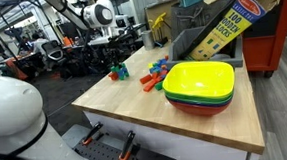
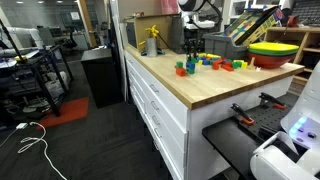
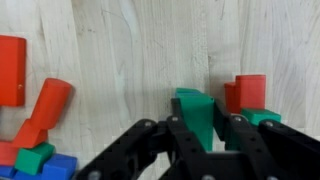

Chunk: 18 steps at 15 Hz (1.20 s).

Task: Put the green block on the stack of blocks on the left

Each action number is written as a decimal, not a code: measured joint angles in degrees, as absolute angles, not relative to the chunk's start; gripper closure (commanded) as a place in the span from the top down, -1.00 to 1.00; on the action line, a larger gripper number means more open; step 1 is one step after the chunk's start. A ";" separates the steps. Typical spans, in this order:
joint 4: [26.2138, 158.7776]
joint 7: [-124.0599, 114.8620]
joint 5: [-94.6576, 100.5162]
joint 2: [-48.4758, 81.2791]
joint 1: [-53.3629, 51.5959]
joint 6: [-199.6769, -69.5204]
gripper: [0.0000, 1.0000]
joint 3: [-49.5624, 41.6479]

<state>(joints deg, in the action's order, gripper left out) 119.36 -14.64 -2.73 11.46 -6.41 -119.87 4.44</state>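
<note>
Your end effector (image 3: 208,125) enters from the bottom edge of the wrist view. Its fingers are clenched on the green block (image 3: 192,105), which sits upright between them over the pale wood counter (image 3: 130,40). You cannot tell whether the block touches the wood.

A red block (image 3: 250,92) lies just beyond the fingers at the frame's right, with a green piece touching it. At the frame's left are more red pieces, a green one and a blue one, close together.

In an exterior view the arm hangs right at the stack of blocks (image 1: 119,71), near the counter's far corner. The loose pile of coloured blocks (image 1: 155,77) lies beside it. The nested bowls (image 1: 199,87), yellow-green on top, stand well apart.
</note>
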 measured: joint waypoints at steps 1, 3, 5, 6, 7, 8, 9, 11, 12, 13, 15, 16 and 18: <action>119.18 -14.64 -2.73 11.57 -6.41 -119.87 -0.82 4.44; 118.90 -14.64 -2.73 11.74 -6.41 -119.88 -0.82 4.44; 118.65 -14.64 -2.73 11.90 -6.41 -119.88 -0.82 4.44; 118.51 -14.64 -2.73 11.98 -6.41 -119.88 -0.82 4.44; 118.40 -14.64 -2.73 12.06 -6.41 -119.88 -0.82 4.44; 118.34 -14.64 -2.73 12.16 -6.41 -119.88 -0.82 4.44; 118.30 -14.64 -2.73 12.27 -6.41 -119.88 -0.82 4.44; 118.25 -14.64 -2.73 12.53 -6.41 -119.88 -0.82 4.44; 118.23 -14.64 -2.73 12.65 -6.41 -119.88 -0.82 4.44; 118.17 -14.64 -2.75 12.69 -6.41 -119.88 -0.82 4.44; 118.14 -14.64 -2.75 12.72 -6.41 -119.88 -0.82 4.43; 118.13 -14.64 -2.75 12.73 -6.41 -119.88 -0.82 4.43; 118.13 -14.64 -2.75 12.73 -6.40 -119.88 0.18 4.43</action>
<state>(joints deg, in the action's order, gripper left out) 118.13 -14.64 -2.75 12.73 -6.40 -119.88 4.43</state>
